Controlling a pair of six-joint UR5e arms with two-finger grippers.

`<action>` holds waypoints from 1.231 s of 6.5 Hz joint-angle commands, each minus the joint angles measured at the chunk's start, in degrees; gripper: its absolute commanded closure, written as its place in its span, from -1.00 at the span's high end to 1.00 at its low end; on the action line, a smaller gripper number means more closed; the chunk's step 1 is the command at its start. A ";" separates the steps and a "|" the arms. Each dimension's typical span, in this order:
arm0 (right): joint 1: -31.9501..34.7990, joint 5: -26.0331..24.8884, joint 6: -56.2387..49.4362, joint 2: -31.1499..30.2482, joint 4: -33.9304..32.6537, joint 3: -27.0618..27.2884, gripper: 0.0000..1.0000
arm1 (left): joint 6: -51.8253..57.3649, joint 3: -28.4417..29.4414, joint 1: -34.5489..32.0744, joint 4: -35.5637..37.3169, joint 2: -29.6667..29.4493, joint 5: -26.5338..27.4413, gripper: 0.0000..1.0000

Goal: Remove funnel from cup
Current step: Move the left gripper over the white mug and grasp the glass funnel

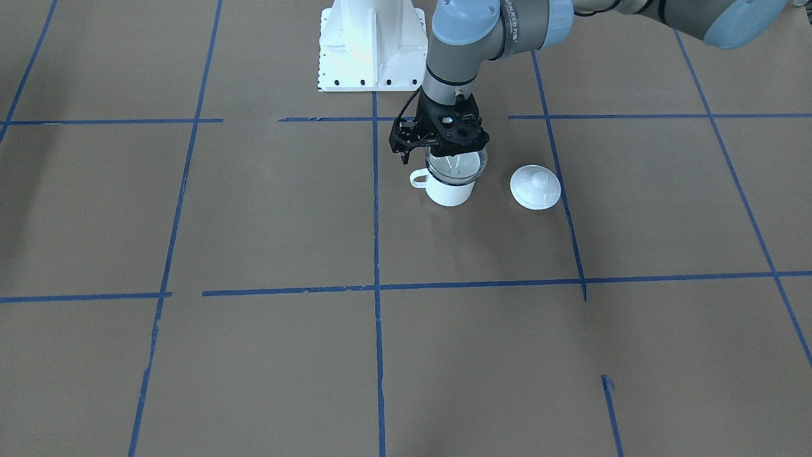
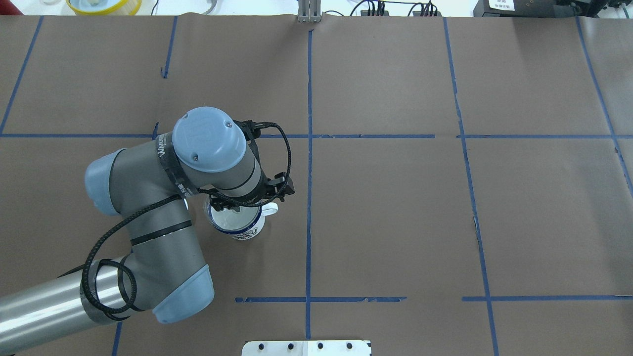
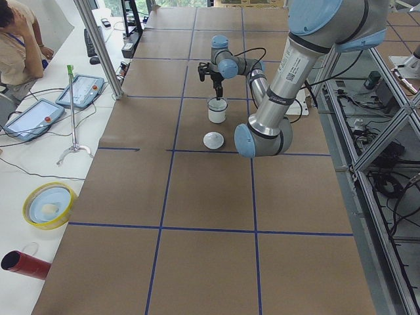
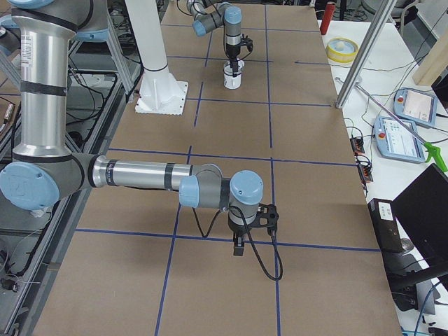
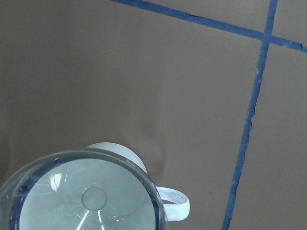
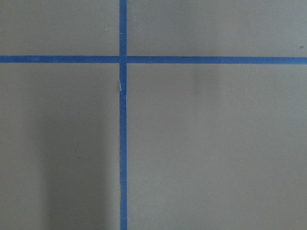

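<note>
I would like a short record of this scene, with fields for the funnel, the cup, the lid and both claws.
cup: white mug, upright on the table
funnel: clear, seated in the mug's mouth
lid: white, domed, beside the cup, not touching it
left claw: at the funnel's rim; open
right claw: far from the cup; open
</note>
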 commanded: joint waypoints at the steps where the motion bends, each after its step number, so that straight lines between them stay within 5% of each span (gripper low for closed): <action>1: 0.00 0.00 0.00 0.00 0.00 0.00 1.00 | 0.07 -0.05 0.63 0.58 0.07 0.75 -0.27; 2: 0.00 0.00 0.00 0.00 0.00 0.00 1.00 | 0.68 -0.75 0.63 2.59 -0.19 0.83 -0.99; 5: 0.00 0.00 0.00 0.00 0.00 0.00 1.00 | 0.86 -1.46 0.54 3.40 -0.37 0.92 -1.00; 8: 0.00 0.00 0.00 0.00 0.00 0.00 1.00 | 0.86 -9.08 -5.14 4.19 -0.81 2.24 -1.00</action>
